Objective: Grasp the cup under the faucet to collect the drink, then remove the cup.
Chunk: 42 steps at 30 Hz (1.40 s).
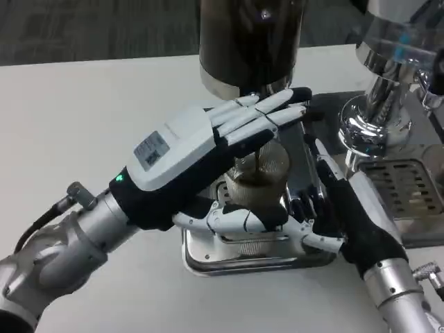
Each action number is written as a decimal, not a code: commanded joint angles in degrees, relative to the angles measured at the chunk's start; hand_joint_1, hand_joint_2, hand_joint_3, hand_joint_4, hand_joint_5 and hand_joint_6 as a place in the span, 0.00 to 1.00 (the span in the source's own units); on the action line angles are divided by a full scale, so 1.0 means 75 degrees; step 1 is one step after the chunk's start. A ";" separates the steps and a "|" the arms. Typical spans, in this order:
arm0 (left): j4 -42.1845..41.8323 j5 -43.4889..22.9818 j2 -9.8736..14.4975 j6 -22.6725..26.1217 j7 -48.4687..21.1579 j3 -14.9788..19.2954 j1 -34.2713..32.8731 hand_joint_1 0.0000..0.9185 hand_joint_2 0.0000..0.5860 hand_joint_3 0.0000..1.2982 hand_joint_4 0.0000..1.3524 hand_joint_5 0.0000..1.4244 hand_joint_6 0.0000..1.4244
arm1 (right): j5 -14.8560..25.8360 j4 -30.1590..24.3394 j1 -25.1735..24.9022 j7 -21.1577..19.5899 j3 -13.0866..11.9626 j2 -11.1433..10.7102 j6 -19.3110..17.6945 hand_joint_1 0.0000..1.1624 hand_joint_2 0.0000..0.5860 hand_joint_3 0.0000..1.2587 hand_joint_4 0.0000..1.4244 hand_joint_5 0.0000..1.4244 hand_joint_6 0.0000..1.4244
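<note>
A clear plastic cup [262, 175] with brown drink in it stands on the steel drip tray [236, 260] under the faucet of the dark dispenser [250, 41]. A thin brown stream runs into the cup. My left hand [187, 149] lies across the top of the cup, its fingers [274, 109] stretched out flat against the faucet, its thumb [236, 222] low in front of the cup. My right hand [340, 215] stands at the cup's right side, its fingers [305, 206] nearly straight. The left hand hides the cup's rim and left side.
A second, silver dispenser [385, 90] stands at the right with a slotted tray [409, 187] below it, close behind my right hand. Bare white table [90, 111] lies to the left and in front of the tray.
</note>
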 commanded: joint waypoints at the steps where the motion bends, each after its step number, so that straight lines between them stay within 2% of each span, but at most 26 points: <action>1: 0.0084 0.0024 0.0151 0.0027 -0.0183 -0.0022 0.0076 0.00 0.38 0.12 0.01 0.17 0.12 | 0.0140 0.0244 -0.0267 0.0160 -0.0058 0.0081 -0.0197 0.53 0.30 0.00 0.00 0.00 0.06; 10: -0.0028 0.0012 0.0179 0.0085 -0.0189 0.0015 0.0166 0.00 0.39 0.13 0.01 0.17 0.12 | 0.0285 0.0635 -0.0559 0.0411 -0.0034 0.0230 -0.0481 0.53 0.30 0.00 0.00 0.00 0.05; 25: -0.0151 -0.0064 0.0177 0.0179 -0.0282 0.0058 0.0286 0.00 0.40 0.13 0.01 0.17 0.12 | 0.0246 0.1213 -0.0963 0.0521 0.0039 0.0520 -0.0585 0.53 0.30 0.00 0.00 0.00 0.05; 31: -0.0467 -0.0282 0.0181 0.0394 -0.0101 0.0474 0.0453 0.00 0.38 0.12 0.01 0.16 0.11 | 0.0237 0.1307 -0.1002 0.0496 0.0053 0.0578 -0.0684 0.53 0.30 0.00 0.00 0.00 0.05; 42: -0.0937 -0.0632 0.0171 0.0777 0.0327 0.1657 0.0816 0.00 0.38 0.12 0.01 0.16 0.10 | 0.0243 0.1436 -0.1056 0.0482 0.0045 0.0616 -0.0798 0.53 0.30 0.00 0.00 0.00 0.06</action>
